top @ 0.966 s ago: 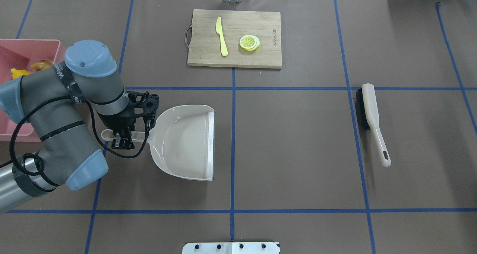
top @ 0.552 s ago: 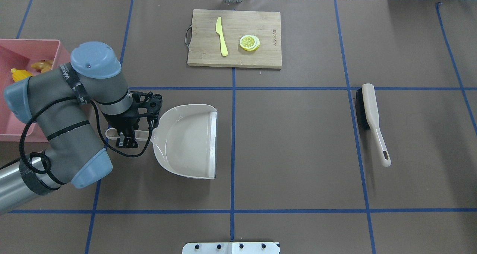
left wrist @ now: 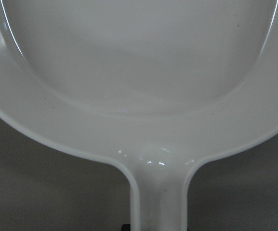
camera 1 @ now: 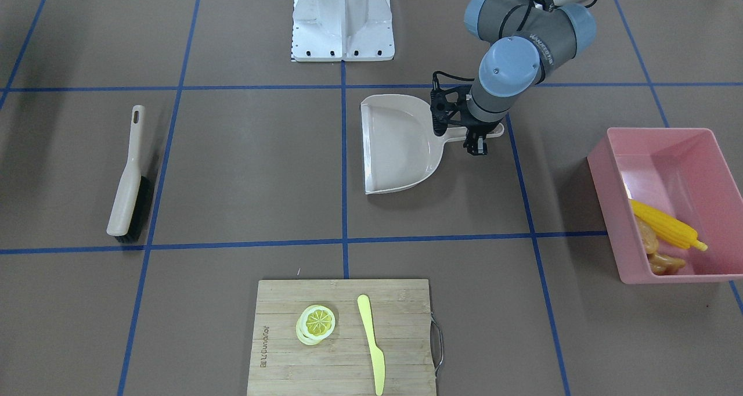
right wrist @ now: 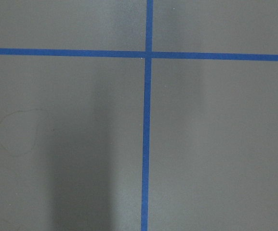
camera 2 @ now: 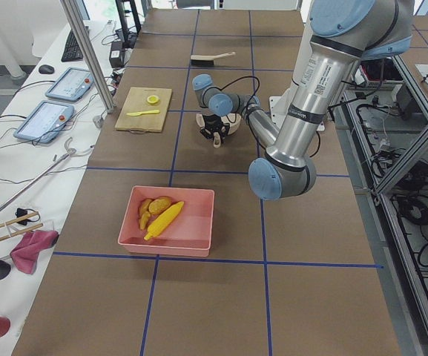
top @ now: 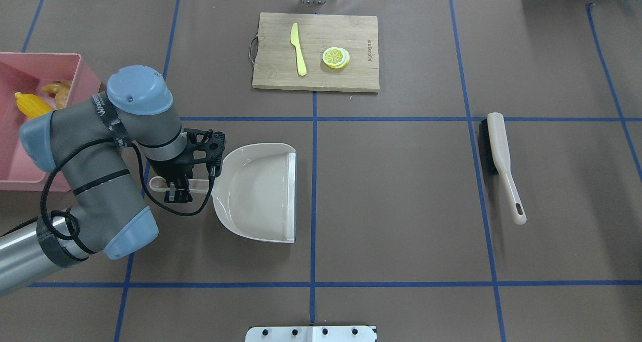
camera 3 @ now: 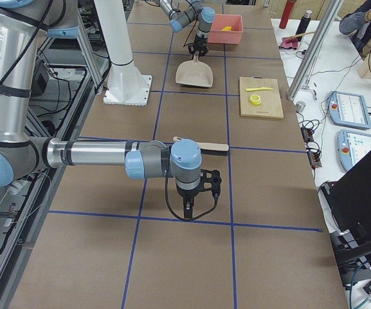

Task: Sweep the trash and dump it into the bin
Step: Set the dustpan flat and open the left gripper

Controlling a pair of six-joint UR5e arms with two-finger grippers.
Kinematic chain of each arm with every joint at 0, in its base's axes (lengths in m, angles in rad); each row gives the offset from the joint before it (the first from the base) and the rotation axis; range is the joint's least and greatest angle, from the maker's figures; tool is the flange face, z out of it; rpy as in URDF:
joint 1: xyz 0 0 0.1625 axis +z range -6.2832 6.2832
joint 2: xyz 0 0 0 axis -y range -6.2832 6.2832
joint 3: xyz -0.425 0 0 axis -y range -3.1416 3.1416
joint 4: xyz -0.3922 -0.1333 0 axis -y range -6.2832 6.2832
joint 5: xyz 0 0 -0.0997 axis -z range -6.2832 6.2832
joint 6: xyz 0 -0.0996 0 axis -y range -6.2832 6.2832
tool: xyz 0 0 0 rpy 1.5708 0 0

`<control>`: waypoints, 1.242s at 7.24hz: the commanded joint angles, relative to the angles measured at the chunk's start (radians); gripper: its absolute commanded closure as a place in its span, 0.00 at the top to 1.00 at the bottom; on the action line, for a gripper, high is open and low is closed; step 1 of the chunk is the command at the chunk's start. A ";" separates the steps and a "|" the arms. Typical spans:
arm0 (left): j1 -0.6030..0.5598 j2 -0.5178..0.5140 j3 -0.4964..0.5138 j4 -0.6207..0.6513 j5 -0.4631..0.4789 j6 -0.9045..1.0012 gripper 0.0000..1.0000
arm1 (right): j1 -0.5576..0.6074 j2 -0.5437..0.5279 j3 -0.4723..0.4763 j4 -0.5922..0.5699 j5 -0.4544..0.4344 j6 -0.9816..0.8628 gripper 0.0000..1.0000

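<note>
The pink bin stands at the table's left edge and also shows in the front view and the left view. In it lie the yellow corn cob, the brown potato and the tan ginger root. My left gripper is shut on the handle of the empty beige dustpan, right of the bin and low over the table. My right gripper shows only in the right view; I cannot tell whether it is open or shut.
A beige brush lies at the table's right. A wooden cutting board with a pale yellow knife and lemon slices sits at the far middle. Blue tape lines cross the brown table.
My left arm has carried the dustpan a little to the right, away from the bin. More of the corn and ginger in the bin is uncovered.
</note>
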 commanded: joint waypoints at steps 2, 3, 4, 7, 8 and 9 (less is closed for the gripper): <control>0.007 -0.005 0.008 -0.017 0.004 -0.001 0.00 | 0.000 0.000 0.000 0.001 0.002 -0.001 1.00; 0.007 -0.005 0.007 -0.017 0.011 -0.001 0.55 | 0.000 0.000 0.011 -0.001 0.002 -0.003 1.00; 0.007 -0.003 0.007 -0.021 0.015 -0.001 0.98 | 0.000 0.000 0.014 0.001 0.000 -0.003 1.00; -0.001 -0.002 -0.005 -0.032 0.015 -0.055 0.98 | 0.000 0.000 0.014 0.001 0.000 -0.001 1.00; -0.006 0.001 -0.022 -0.032 0.015 -0.079 0.98 | 0.000 0.000 0.014 0.001 0.000 -0.001 1.00; -0.037 0.008 -0.037 -0.032 0.015 -0.081 0.98 | 0.000 0.000 0.014 0.001 0.002 -0.001 1.00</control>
